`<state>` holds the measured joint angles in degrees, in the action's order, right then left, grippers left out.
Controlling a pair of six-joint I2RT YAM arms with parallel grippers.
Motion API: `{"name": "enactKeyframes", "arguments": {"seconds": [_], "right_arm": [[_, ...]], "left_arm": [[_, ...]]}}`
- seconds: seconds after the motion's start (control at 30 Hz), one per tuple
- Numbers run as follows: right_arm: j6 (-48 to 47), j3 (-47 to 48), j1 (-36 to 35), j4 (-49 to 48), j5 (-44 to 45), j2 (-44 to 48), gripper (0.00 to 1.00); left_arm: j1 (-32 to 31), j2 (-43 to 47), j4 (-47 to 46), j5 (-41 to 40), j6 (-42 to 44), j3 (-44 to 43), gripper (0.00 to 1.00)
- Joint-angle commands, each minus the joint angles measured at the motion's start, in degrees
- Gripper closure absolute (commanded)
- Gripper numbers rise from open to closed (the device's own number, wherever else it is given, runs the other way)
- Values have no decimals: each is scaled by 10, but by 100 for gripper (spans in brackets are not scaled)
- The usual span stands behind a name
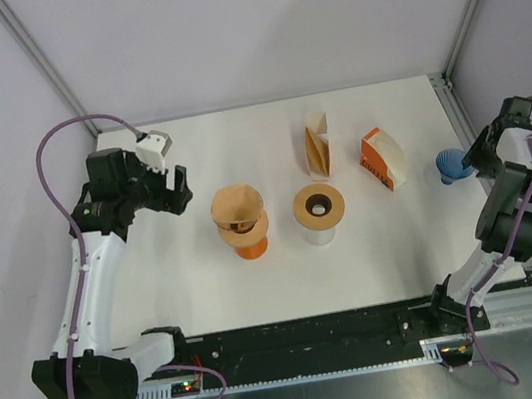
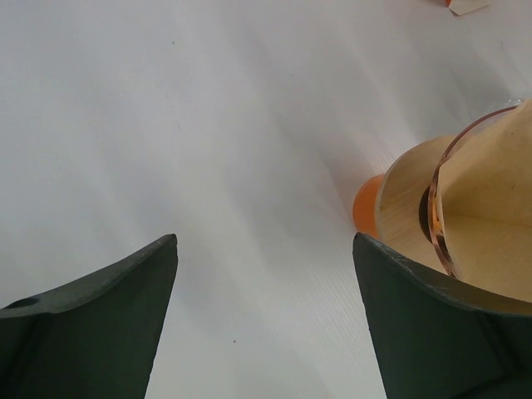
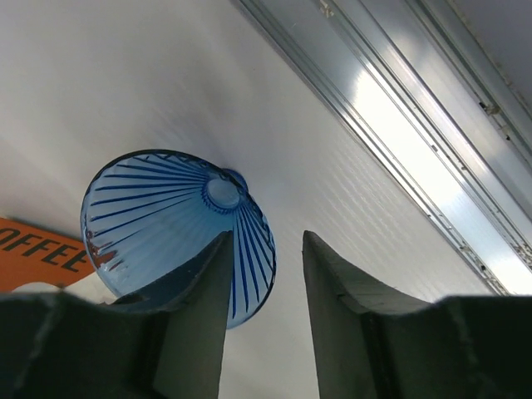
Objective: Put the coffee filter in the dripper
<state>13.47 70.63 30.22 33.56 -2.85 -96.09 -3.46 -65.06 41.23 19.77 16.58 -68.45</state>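
Overhead, the coffee filter (image 1: 237, 207) is sitting inside the orange dripper (image 1: 250, 245). All the views are showing the claws: left gripper (image 2: 264, 241) spread wide and empty, right gripper (image 3: 268, 237) narrowly parted at a blue dripper (image 3: 158, 208).

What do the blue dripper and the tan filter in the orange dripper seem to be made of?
Blue dripper: glossy, translucent plastic or glass. Light passes through its ribbed wall, but I cannot tell which of the two it is. Filter in the orange dripper: matte tan paper, apparently unbleached. Its surface is dull and shows no shine.
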Motion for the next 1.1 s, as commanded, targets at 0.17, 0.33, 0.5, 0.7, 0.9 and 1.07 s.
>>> {"name": "enactKeyframes", "arguments": {"seconds": [0.17,0.33,0.5,0.7,0.9,1.07], "right_arm": [[-12,-2,-7,-42,-1,-38,72],[-23,-2,-12,-42,4,-39,95],[-22,-2,-17,-40,-6,-31,100],[-15,-2,-31,-26,-10,16,100],[2,1,-43,-26,-25,114,100],[-8,55,-79,26,-21,177,100]], "left_arm": [[3,-5,-6,7,5,-20,10],[2,-5,-7,2,5,-21,9],[3,-5,-7,3,5,-21,9],[2,-3,-7,0,6,-25,9],[3,0,-6,5,4,-40,9],[0,3,-6,26,-8,-63,9]]}}
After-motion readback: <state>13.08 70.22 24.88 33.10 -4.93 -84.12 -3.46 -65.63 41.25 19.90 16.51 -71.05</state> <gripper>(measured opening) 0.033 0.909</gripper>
